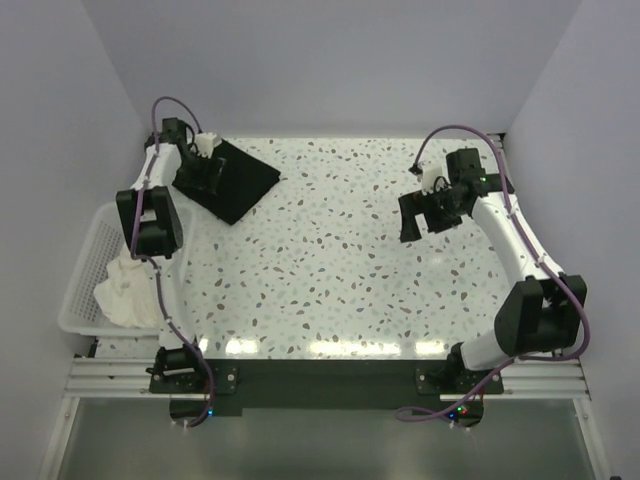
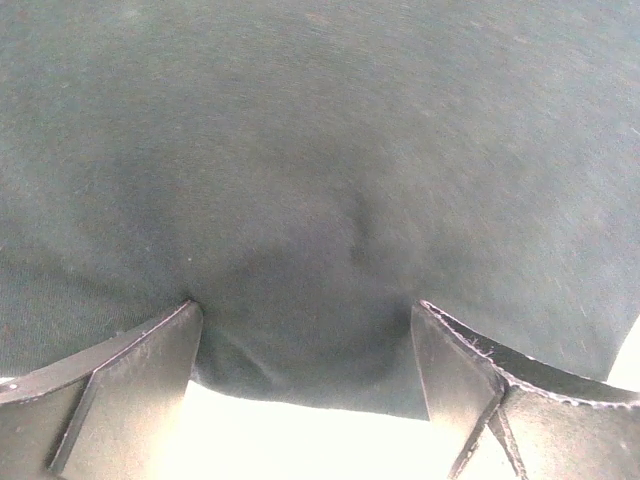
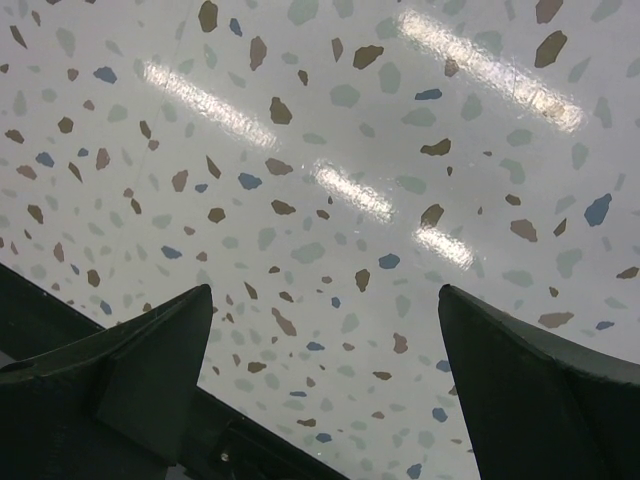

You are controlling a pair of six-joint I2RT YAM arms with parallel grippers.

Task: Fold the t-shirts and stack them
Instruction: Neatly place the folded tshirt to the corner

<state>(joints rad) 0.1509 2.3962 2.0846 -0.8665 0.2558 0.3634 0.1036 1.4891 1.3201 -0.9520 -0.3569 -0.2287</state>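
Note:
The black t-shirt [image 1: 243,180] lies folded into a flat, roughly square shape at the back left of the table. My left gripper [image 1: 205,180] is down on its left part. In the left wrist view the dark fabric [image 2: 320,150] fills the frame, and the left gripper [image 2: 305,310] is open with its fingertips [image 2: 165,335] touching the cloth just inside its near edge. The white t-shirt [image 1: 125,290] lies crumpled in the basket. My right gripper [image 1: 410,225] hovers open and empty over bare table at the right, as the right wrist view [image 3: 325,300] also shows.
The white lattice basket [image 1: 82,262] hangs at the table's left edge beside the left arm. The speckled tabletop [image 1: 340,270] stretches between the arms and also shows in the right wrist view [image 3: 350,150]. Walls close in the back and sides.

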